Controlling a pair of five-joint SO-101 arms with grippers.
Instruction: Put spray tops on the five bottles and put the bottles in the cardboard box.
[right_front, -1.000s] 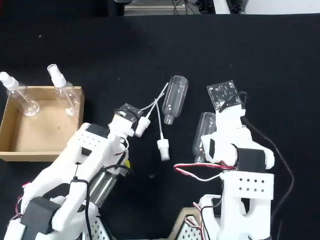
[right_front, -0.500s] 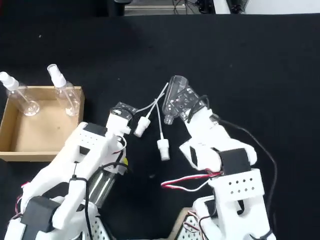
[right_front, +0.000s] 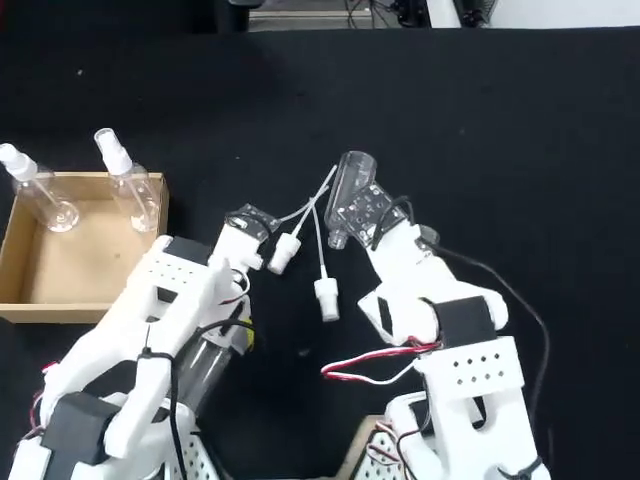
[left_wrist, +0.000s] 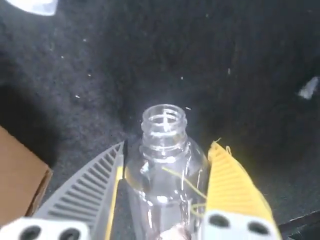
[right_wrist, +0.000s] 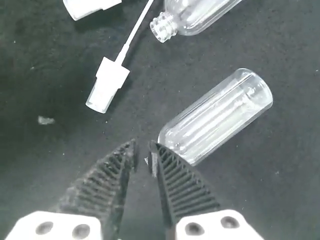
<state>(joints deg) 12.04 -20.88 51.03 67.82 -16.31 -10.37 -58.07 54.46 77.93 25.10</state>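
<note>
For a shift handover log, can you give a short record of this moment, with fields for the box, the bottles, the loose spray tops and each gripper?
cardboard box: at the table's left, holding two capped bottles, upright
left gripper: closing on an uncapped bottle, neck pointing out past the fingertips
right gripper: nearly shut, empty, over the table
lying bottles: two without tops, one next to the right gripper, one farther out
loose spray tops: three, lying between the arms
progress: two of five boxed
</note>
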